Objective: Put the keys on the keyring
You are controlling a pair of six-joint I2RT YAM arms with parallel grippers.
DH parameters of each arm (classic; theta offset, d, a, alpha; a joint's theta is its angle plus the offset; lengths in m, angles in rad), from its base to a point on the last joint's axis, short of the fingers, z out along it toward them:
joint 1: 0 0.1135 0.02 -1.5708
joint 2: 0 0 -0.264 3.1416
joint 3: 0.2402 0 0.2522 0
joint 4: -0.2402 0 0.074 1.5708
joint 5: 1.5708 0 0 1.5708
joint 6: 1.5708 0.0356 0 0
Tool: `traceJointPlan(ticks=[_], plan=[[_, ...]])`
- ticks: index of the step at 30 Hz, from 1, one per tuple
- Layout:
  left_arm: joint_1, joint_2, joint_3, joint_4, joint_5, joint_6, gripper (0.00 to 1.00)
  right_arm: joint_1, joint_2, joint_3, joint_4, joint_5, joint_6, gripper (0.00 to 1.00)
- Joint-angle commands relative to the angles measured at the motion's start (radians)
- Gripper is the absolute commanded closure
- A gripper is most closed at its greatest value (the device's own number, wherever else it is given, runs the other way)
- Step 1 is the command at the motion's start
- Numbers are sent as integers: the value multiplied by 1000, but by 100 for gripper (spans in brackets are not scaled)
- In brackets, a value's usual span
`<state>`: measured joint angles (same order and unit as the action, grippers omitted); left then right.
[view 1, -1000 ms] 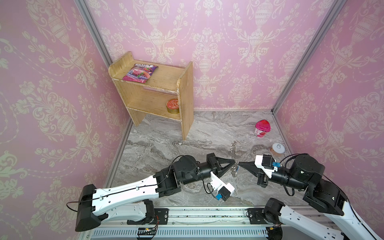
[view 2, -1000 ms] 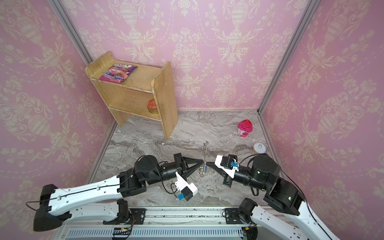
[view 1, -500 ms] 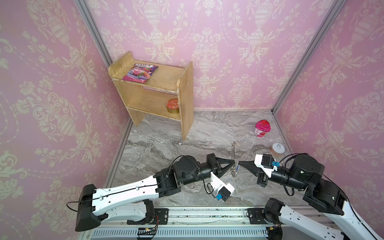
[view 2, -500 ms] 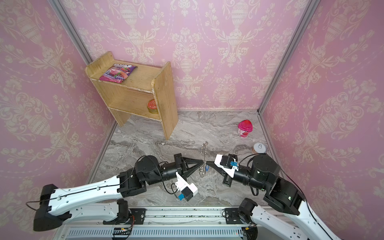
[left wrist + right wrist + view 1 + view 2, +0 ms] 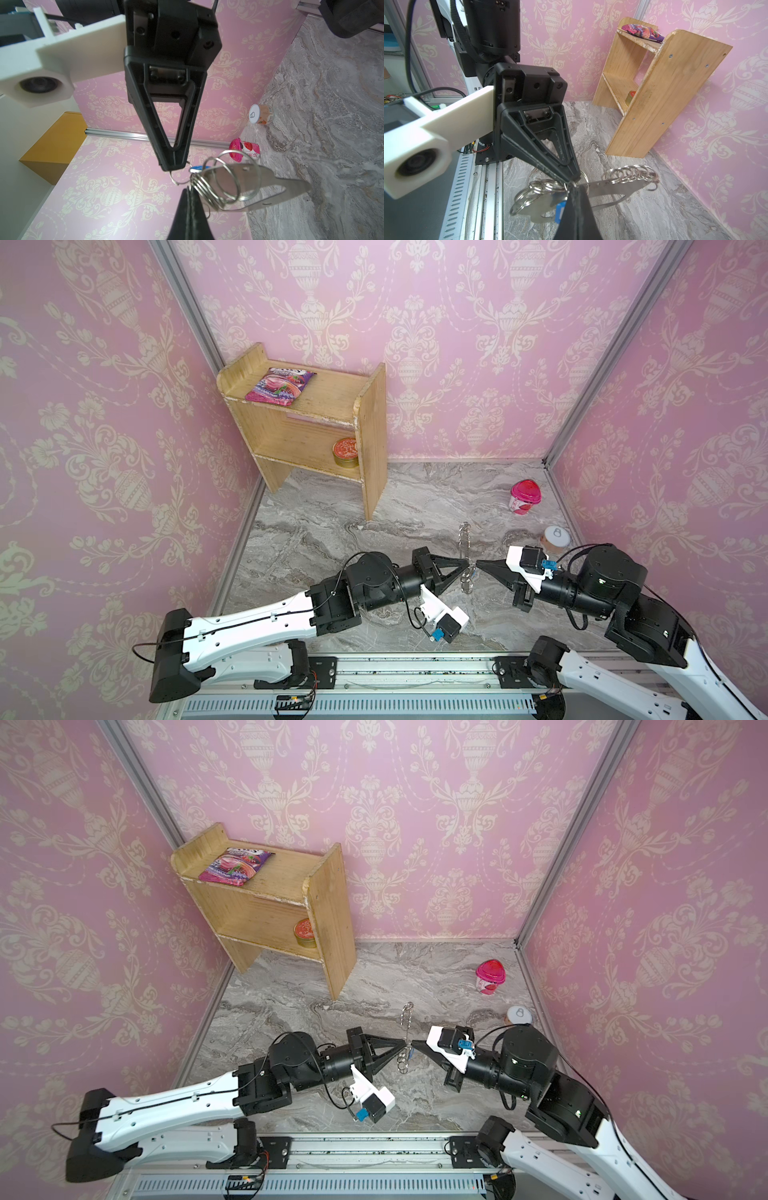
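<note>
The keyring (image 5: 464,539) is a flat grey metal plate held edge-up above the marble floor, with rows of wire rings (image 5: 629,172) along it. My left gripper (image 5: 466,561) reaches in from the left, shut on the plate's ringed edge (image 5: 199,187). Tip to tip with it, my right gripper (image 5: 478,562) is shut on a small ring (image 5: 176,178) of the keys. Their blue tag (image 5: 560,209) hangs beside the plate, also seen as a blue sliver (image 5: 410,1052). The key blades are hidden.
A wooden shelf (image 5: 324,423) stands at the back left with a snack pouch (image 5: 279,384) on top and a round tin (image 5: 346,448) inside. A pink-lidded cup (image 5: 524,497) and a small can (image 5: 555,536) sit near the right wall. The arm rail (image 5: 374,672) runs along the front.
</note>
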<state>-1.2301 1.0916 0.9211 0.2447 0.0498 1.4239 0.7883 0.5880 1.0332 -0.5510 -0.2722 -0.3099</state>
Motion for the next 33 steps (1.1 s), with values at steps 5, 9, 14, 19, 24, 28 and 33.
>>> traceJointPlan(ticks=[5,9,14,19,24,28,33], plan=[[-31,-42,-8,4,42,14,100,-1,22,25,-3,93,19,100],[-34,-44,-9,-1,47,11,100,-1,29,27,-1,104,24,100],[-36,-47,-8,-8,54,8,100,-1,41,35,-2,117,26,100],[-37,-51,-7,-17,58,8,100,0,50,42,-9,133,27,100],[-40,-53,-5,-28,59,10,100,0,55,47,-10,143,28,100],[-41,-55,-1,-39,64,9,100,0,62,60,-18,143,28,100],[-43,-53,5,-57,67,7,100,0,74,73,-31,137,29,100]])
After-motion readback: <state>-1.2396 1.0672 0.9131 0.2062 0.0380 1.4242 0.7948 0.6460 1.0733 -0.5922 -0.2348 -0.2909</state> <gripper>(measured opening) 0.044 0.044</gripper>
